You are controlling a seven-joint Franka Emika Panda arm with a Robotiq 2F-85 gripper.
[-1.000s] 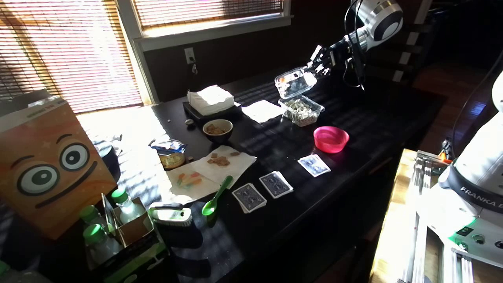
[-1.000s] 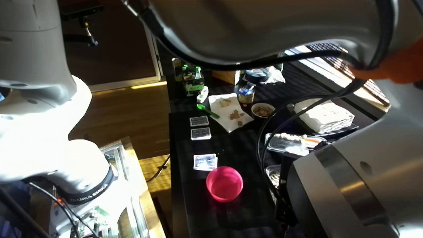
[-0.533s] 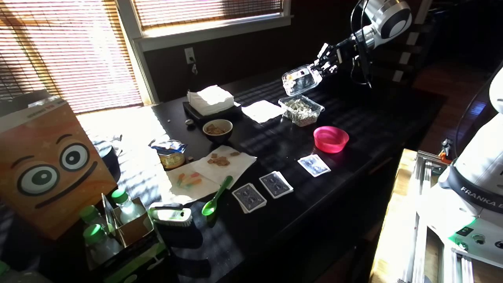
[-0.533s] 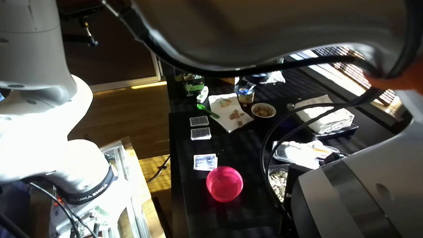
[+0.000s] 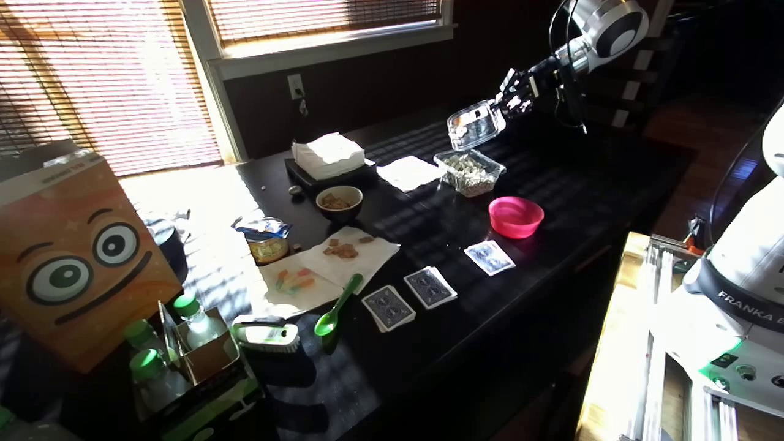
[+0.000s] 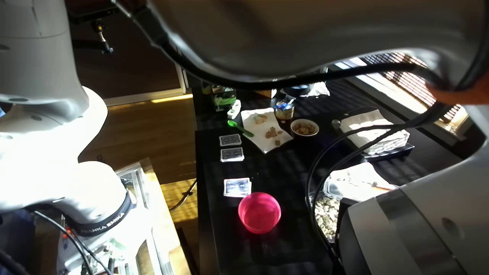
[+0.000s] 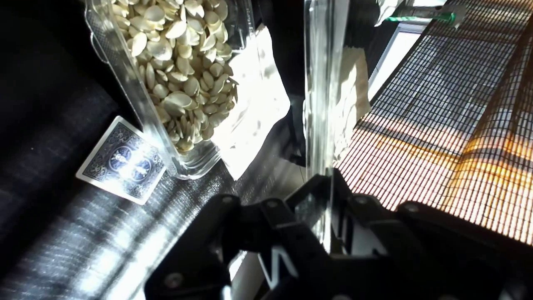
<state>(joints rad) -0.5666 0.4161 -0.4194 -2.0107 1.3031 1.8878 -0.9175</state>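
Note:
My gripper [image 5: 505,105] is shut on the edge of a clear plastic lid [image 5: 478,127] and holds it tilted in the air. In the wrist view the lid [image 7: 322,83] shows nearly edge-on between the fingertips [image 7: 327,177]. A clear plastic container [image 5: 471,187] stands on the dark table just below the lid, open at the top and apart from it. Pale seeds [image 7: 183,79] fill much of it. In an exterior view the arm hides the gripper and part of the container, while some seeds [image 6: 327,214] show. A white napkin [image 5: 409,173] lies beside the container.
A pink bowl [image 5: 516,229] stands near the container. Playing-card stacks [image 5: 490,257] lie along the front edge. A napkin stack [image 5: 331,156], a dark bowl of brown pieces [image 5: 340,215], a green spoon [image 5: 339,305] and a bottle carrier [image 5: 202,361] stand or lie farther along.
My gripper has moved the lid to the right in an exterior view. More of the seeds and the napkin show past the arm. The container has not moved.

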